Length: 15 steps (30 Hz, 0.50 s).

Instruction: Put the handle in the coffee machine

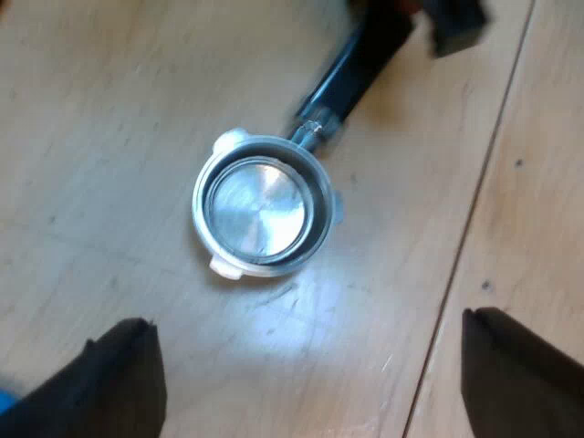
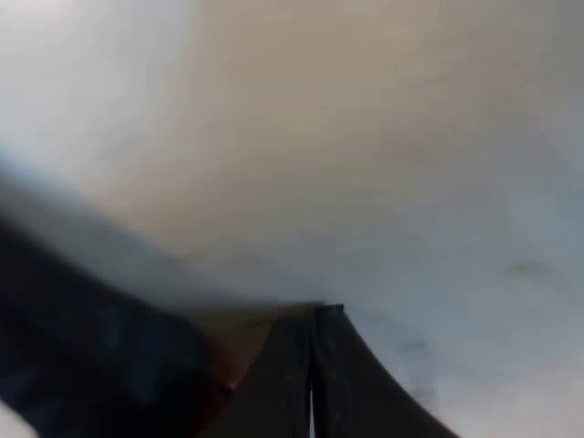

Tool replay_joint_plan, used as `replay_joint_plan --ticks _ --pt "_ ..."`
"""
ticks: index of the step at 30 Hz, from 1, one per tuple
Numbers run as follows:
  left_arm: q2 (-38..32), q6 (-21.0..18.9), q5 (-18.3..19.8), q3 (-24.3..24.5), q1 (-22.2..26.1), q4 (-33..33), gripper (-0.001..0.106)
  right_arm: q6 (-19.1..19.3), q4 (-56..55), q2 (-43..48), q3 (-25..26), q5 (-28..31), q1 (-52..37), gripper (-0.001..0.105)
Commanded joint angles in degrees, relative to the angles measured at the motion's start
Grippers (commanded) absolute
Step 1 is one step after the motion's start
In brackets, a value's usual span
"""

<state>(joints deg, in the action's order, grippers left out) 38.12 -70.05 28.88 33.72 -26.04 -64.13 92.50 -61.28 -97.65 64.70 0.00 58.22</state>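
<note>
Left wrist view shows you the metal holder lying basket-up on the table, its dark handle cut off at the far end. Your left pincer hovers over the holder, spread wide. Right wrist view is blurred: the right pincer sits low over the table, fingers pressed together, with an unidentifiable dark mass beside it.

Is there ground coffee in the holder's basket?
No, the holder lies on the table with its basket's bare shiny metal floor showing.
</note>
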Motion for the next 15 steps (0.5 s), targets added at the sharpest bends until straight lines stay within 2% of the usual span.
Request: replay_joint_plan --ticks 1,8,15 --pt "-0.1 0.1 -1.3 0.1 0.0 -0.7 0.070 -0.6 -1.1 -0.1 0.0 -2.1 2.0 0.000" --pt "-0.2 -0.5 -1.2 0.1 3.6 -3.8 0.070 -2.4 -0.7 -0.1 0.0 -8.4 5.5 0.000" --pt "-3.7 -0.5 -1.3 0.1 4.6 -5.5 0.070 -4.4 3.9 -0.1 0.0 -14.1 8.5 0.000"
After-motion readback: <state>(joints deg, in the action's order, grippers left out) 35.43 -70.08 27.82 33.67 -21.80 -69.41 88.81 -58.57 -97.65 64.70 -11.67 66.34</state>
